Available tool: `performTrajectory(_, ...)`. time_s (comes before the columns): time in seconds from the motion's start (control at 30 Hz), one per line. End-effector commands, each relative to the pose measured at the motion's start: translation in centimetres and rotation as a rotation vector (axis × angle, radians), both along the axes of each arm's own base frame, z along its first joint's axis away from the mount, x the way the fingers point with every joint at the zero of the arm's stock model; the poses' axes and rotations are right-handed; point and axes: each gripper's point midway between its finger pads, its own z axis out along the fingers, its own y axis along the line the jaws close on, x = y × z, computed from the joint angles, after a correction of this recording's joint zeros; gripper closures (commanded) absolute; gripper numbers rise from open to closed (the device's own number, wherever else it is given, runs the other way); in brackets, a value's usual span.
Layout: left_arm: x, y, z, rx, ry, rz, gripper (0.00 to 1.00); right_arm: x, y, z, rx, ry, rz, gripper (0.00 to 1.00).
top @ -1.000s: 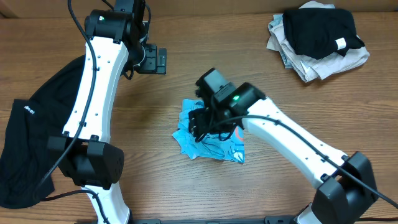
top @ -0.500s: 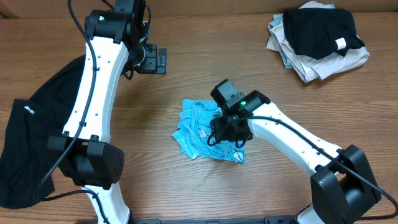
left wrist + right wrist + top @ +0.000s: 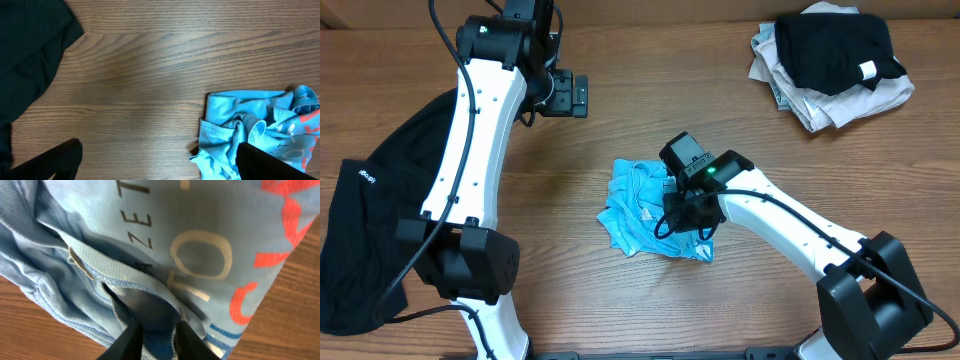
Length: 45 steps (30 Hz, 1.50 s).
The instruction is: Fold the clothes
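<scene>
Overhead: light-blue T-shirt point(image 3: 635, 215) lies crumpled at frame centre on the bench point(image 3: 620, 130), with no clear long axis. Right tool point(image 3: 685, 212) sits directly over its right half. Right wrist view: fingers point(image 3: 131, 340) nearly together, pinching a fold by the collar seam. Left tool point(image 3: 570, 97) is upper left, well apart, gaping wide, holding nothing. Right arm nearer.

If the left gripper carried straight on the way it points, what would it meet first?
Probably bare table, between the black garment and the blue shirt; depth is unclear.
</scene>
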Motion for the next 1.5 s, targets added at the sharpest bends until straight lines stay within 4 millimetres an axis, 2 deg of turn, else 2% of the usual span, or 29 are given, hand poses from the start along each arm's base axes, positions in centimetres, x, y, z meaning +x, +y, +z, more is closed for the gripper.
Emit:
performTrajectory(0.0, 0.1, 0.5, -0.6, 0.01, 0.014, -0.01, 0.0, -0.6, -0.1, -0.1, -0.004, 0.019, 0.023, 0.78)
performTrajectory(0.17, 0.1, 0.2, -0.6, -0.004, 0.014, -0.007, 0.0, -1.6, -0.5, -0.3, -0.019, 0.058, 0.031, 0.85)
performTrajectory(0.27, 0.1, 0.1, -0.6, -0.01, 0.015, -0.009, 0.0, -2.5, -0.5, -0.9, -0.009, 0.088, 0.038, 0.96)
performTrajectory(0.33, 0.1, 0.1, -0.6, -0.009, 0.016, -0.009, 0.0, -3.2, 0.0, -1.2, 0.014, 0.111, 0.049, 0.96)
performTrajectory(0.43, 0.1, 0.2, -0.6, -0.009, 0.016, -0.008, 0.0, -4.8, 2.2, -0.9, 0.096, 0.154, 0.103, 0.96)
performTrajectory(0.53, 0.1, 0.2, -0.6, -0.009, 0.014, -0.008, 0.0, -6.5, 5.2, 0.1, 0.179, 0.177, 0.18, 0.96)
performTrajectory(0.63, 0.4, 0.1, -0.5, -0.011, 0.005, -0.008, 0.0, -7.4, 8.5, 2.3, 0.238, 0.154, 0.25, 0.96)
performTrajectory(0.67, 0.5, 0.1, -0.5, -0.012, -0.003, -0.007, 0.0, -7.5, 10.2, 3.7, 0.269, 0.123, 0.287, 0.96)
performTrajectory(0.77, 0.7, 0.1, -0.4, -0.013, -0.01, -0.008, 0.0, -7.4, 12.7, 6.2, 0.32, 0.067, 0.34, 0.96)
performTrajectory(0.8, 0.7, 0.1, -0.4, -0.013, -0.01, -0.008, 0.0, -7.3, 13.1, 6.8, 0.332, 0.053, 0.348, 0.94)
performTrajectory(0.83, 0.7, 0.1, -0.4, -0.012, -0.009, -0.008, 0.0, -7.1, 13.5, 7.4, 0.343, 0.042, 0.352, 0.87)
performTrajectory(0.87, 0.6, 0.1, -0.4, -0.012, -0.008, -0.008, 0.0, -7.0, 13.6, 7.8, 0.348, 0.035, 0.354, 0.75)
performTrajectory(0.9, 0.6, 0.1, -0.4, -0.012, -0.008, -0.008, 0.0, -6.5, 13.5, 7.9, 0.342, 0.022, 0.345, 0.66)
performTrajectory(1.0, 0.7, 0.2, -0.4, -0.01, -0.01, -0.006, 0.0, -3.9, 11.9, 7.5, 0.274, -0.042, 0.27, 0.53)
performTrajectory(1.1, 0.8, 0.2, -0.4, -0.011, -0.016, -0.006, 0.0, 0.3, 9.6, 7.2, 0.203, -0.151, 0.172, 0.42)
performTrajectory(1.17, 1.1, 0.1, -0.3, -0.012, -0.025, -0.006, 0.0, 2.8, 8.9, 7.2, 0.199, -0.21, 0.125, 0.4)
performTrajectory(1.27, 1.3, 0.1, -0.2, -0.013, -0.035, -0.006, 0.0, 5.3, 8.9, 6.6, 0.215, -0.252, 0.084, 0.4)
performTrajectory(1.37, 1.5, 0.1, -0.2, -0.014, -0.042, -0.006, 0.0, 6.5, 9.2, 4.7, 0.209, -0.247, 0.073, 0.43)
performTrajectory(1.47, 1.5, 0.1, -0.2, -0.014, -0.045, -0.006, 0.0, 6.7, 9.8, 3.2, 0.211, -0.226, 0.076, 0.49)
